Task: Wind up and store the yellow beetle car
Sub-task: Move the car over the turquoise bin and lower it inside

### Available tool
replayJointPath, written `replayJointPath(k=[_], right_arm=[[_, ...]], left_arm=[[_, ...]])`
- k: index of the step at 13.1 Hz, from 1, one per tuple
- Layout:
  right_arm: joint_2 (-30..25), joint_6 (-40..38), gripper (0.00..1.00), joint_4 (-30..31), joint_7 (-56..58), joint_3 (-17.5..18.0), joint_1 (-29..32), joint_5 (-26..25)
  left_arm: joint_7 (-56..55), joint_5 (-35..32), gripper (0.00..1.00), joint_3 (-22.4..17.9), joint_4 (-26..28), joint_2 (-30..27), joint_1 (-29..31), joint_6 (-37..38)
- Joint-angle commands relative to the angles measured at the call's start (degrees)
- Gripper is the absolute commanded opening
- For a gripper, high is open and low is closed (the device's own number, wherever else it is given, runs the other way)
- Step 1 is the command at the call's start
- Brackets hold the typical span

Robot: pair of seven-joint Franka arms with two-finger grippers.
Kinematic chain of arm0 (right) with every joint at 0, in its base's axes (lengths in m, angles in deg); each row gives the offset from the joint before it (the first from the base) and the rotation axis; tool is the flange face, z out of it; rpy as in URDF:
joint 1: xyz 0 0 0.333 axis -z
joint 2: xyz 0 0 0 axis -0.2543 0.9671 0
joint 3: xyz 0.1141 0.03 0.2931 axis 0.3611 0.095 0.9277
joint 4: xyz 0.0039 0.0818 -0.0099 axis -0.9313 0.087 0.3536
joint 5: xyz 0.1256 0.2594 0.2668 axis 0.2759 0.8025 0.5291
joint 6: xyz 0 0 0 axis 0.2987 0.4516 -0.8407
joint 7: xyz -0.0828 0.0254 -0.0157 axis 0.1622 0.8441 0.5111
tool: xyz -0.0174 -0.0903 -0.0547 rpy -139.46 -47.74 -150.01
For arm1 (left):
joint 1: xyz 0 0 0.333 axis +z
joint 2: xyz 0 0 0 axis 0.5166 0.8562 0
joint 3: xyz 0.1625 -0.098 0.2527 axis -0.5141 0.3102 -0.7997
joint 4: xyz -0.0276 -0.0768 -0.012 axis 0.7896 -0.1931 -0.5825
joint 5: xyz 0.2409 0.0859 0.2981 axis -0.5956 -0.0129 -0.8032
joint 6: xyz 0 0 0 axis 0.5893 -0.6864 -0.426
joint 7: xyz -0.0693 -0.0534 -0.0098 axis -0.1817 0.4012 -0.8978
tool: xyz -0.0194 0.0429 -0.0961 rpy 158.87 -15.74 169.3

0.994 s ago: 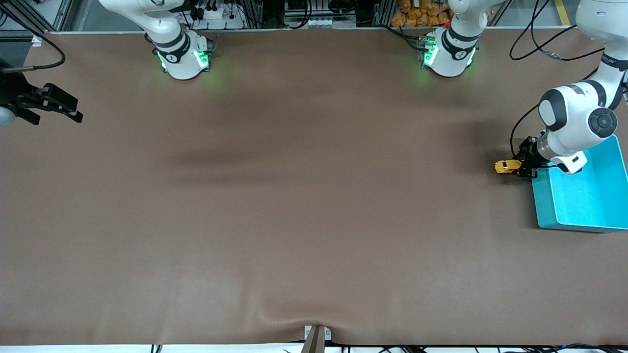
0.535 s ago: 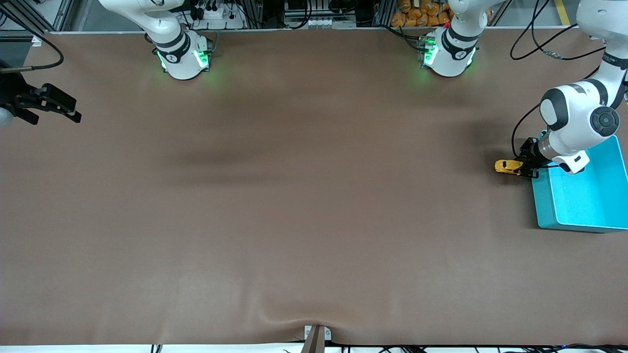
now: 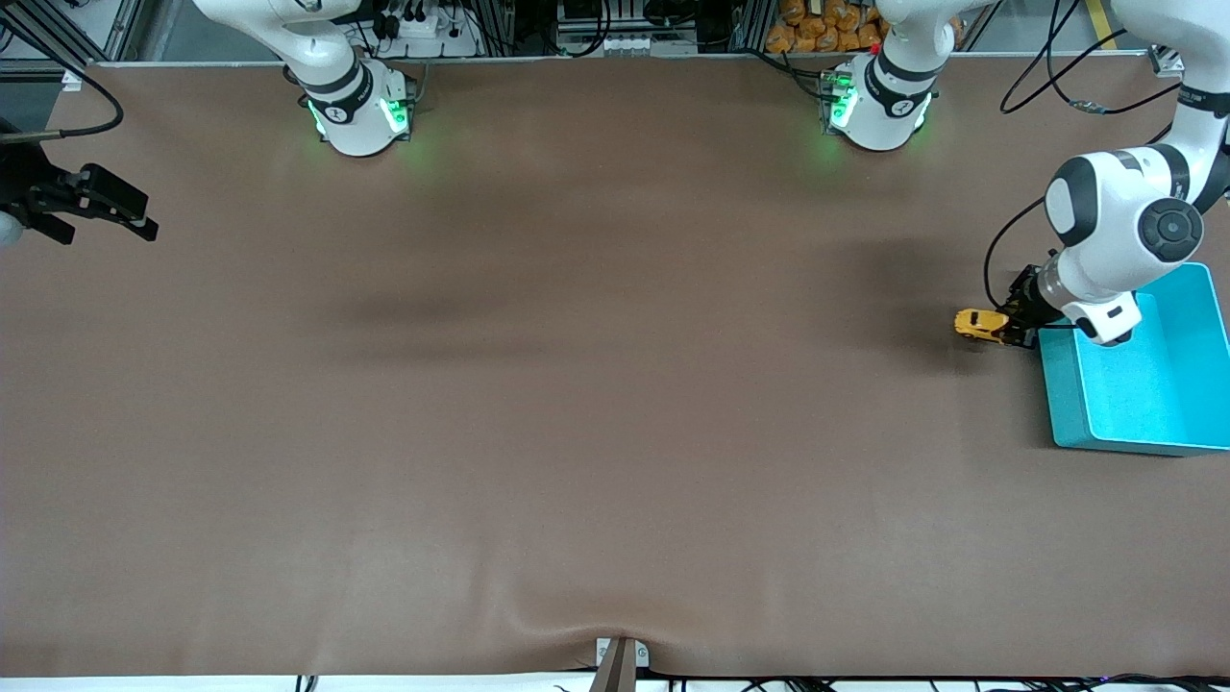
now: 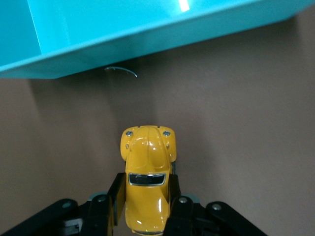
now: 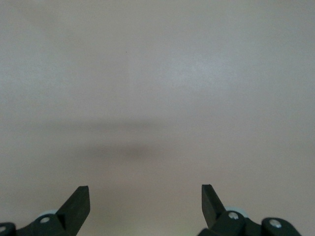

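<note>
**Left gripper draws the toy car away from the bin**

We see the left gripper point(image 3: 1011, 329) clamped on the yellow beetle car point(image 3: 978, 324), its two fingers point(image 4: 116, 196) pressing the sides of the body toward the rear, the nose pointing out past the fingertips. The car sits low over the brown table point(image 3: 577, 384), just beside the teal bin point(image 3: 1143, 384), outside its wall.

Compared with half a second ago, the car and the gripper have shifted a little away from the bin, toward the middle of the table. We judge this to be a lift off the table, so storing still lies ahead: the car is not yet in the bin.

The right gripper point(image 3: 106, 207) waits over the table edge at the right arm's end, well apart from the car, fingers spread with nothing between them; its wrist view shows only bare table.

We cannot tell whether the wheels touch the table, since the body hides them in the left wrist view. The rear of the car is cut off by that view's edge, and the bin's interior shows only in part.
</note>
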Motion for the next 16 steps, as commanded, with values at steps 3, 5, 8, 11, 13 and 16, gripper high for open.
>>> replayJointPath(k=[3, 5, 8, 11, 13, 16], right_arm=[[-1.2, 0.1, 1.0, 0.6, -0.5, -0.5, -1.2, -0.6], [-1.3, -0.1, 1.0, 0.7, -0.6, -0.4, -1.5, -0.6], [-1.3, -0.1, 1.0, 0.6, -0.6, -0.4, -1.6, -0.5], [-1.4, -0.1, 1.0, 0.5, -0.6, -0.3, -1.8, -0.6], [-1.4, -0.1, 1.0, 0.5, -0.8, -0.3, -1.8, -0.5], [-1.4, -0.2, 1.0, 0.5, -0.6, -0.3, -1.8, -0.6]], left_arm=[[9.0, -1.7, 0.0, 2.3, -5.9, -6.9, -0.5, 14.1], [19.3, -1.7, 0.0, 2.2, -6.5, -8.7, 0.2, 16.4], [39.0, -2.0, 0.0, 1.7, -7.3, -9.7, 6.7, 16.4], [57.5, -4.0, 0.0, 1.4, -10.3, -8.4, 13.9, 16.4], [64.6, -6.0, 0.0, 1.4, -12.6, -5.7, 17.0, 16.0], [70.0, -7.9, 0.0, 1.5, -15.5, -0.2, 19.6, 13.6]])
